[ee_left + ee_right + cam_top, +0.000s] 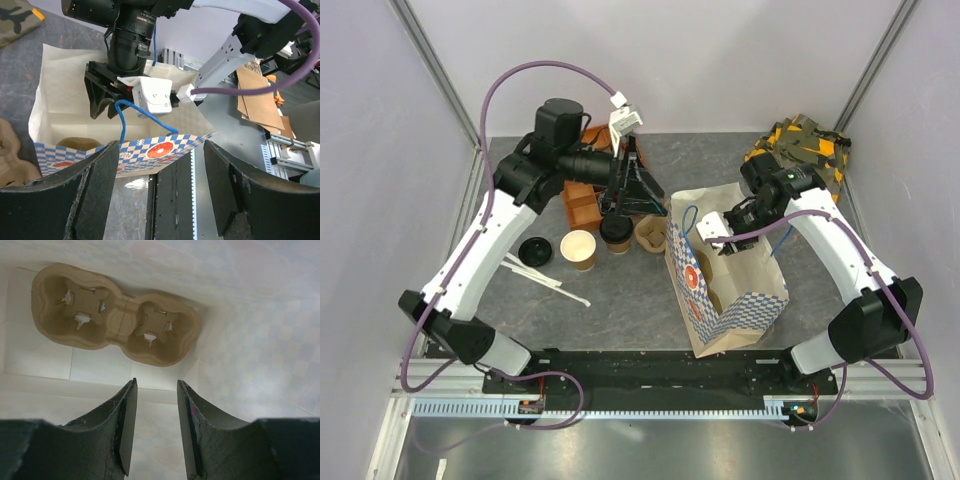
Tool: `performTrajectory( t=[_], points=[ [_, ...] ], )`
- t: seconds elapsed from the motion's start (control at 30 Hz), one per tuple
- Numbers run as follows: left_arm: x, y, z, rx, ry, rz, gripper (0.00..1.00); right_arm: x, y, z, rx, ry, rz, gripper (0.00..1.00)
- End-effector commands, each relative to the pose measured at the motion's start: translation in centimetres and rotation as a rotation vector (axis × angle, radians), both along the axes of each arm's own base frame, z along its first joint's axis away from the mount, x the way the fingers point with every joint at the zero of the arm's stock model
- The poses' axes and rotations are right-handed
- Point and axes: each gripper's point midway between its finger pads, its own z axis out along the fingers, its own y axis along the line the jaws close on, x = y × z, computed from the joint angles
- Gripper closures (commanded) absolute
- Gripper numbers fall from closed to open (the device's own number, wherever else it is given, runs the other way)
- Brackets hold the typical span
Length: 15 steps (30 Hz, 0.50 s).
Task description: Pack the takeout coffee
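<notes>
- The bag (745, 300) lies on the bench (620, 310), right of centre.
- A cup carrier (115, 315) sits in the bag.
- The lidded cup (617, 240) stands left of the bag; further left the open cup (579, 249), then the loose lid (534, 249).

I can't read a single real word on any of my feeds. The only print I find sits on the paper bag (745, 300): a blue-and-white checker band with a round red ring-shaped emblem (162, 149) on its side. Beside that emblem, in the left wrist view, runs a short line of script, too small and blurred for me to make out.
</notes>
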Motion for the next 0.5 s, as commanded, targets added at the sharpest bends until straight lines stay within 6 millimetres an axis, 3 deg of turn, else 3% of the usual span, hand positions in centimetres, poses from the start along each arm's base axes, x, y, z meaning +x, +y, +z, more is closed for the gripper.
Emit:
performTrajectory(
  t=[0.0, 0.17, 0.47],
  points=[
    [1.1, -1.8, -0.4, 0.033, 0.13, 0.031, 0.25, -2.6, -0.4, -0.7, -0.018, 0.095, 0.05, 0.54],
    [0.2, -3.6, -1.1, 0.065, 0.171, 0.002, 0.3, -2.5, -0.5, -1.4, -0.03, 0.116, 0.05, 0.54],
    [-0.2, -4.5, -2.9, 0.102, 0.291, -0.029, 0.48, -2.4, -0.5, -1.6, -0.033, 0.114, 0.057, 0.53]
  ],
)
